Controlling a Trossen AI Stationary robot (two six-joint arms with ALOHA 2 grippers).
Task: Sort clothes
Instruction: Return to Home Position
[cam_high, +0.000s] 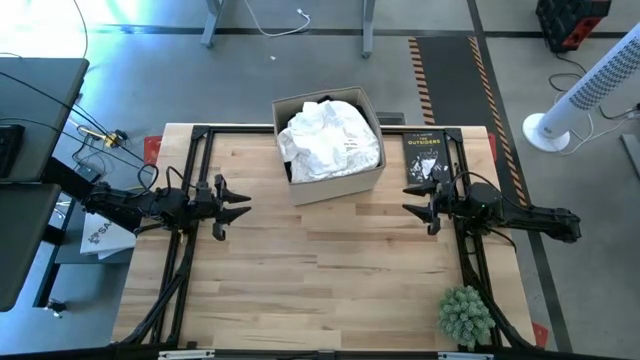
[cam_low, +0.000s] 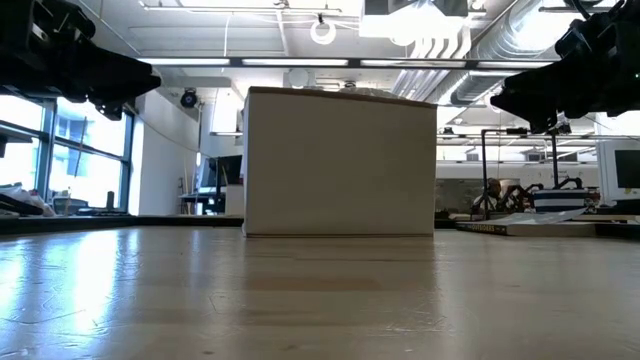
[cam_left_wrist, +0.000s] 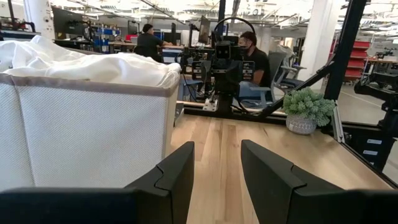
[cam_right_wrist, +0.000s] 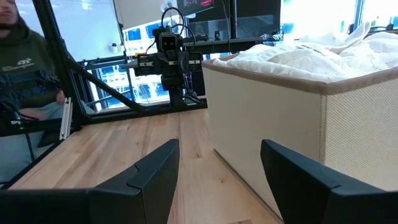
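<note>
White thin clothes (cam_high: 332, 138) lie piled in a beige fabric box (cam_high: 340, 178) at the table's far middle; a bit of black cloth (cam_high: 312, 104) shows at the pile's far edge. The pile also shows in the left wrist view (cam_left_wrist: 93, 62) and the right wrist view (cam_right_wrist: 311, 56). My left gripper (cam_high: 243, 204) is open, above the table left of the box. My right gripper (cam_high: 410, 203) is open, right of the box. Both are empty.
A black paperback book (cam_high: 424, 157) lies at the far right. A small green plant (cam_high: 466, 315) stands at the near right corner. Black frame rails (cam_high: 200, 160) run along the table's left, right and far sides. Bare wood (cam_high: 330, 270) spans the near middle. People show beyond the table.
</note>
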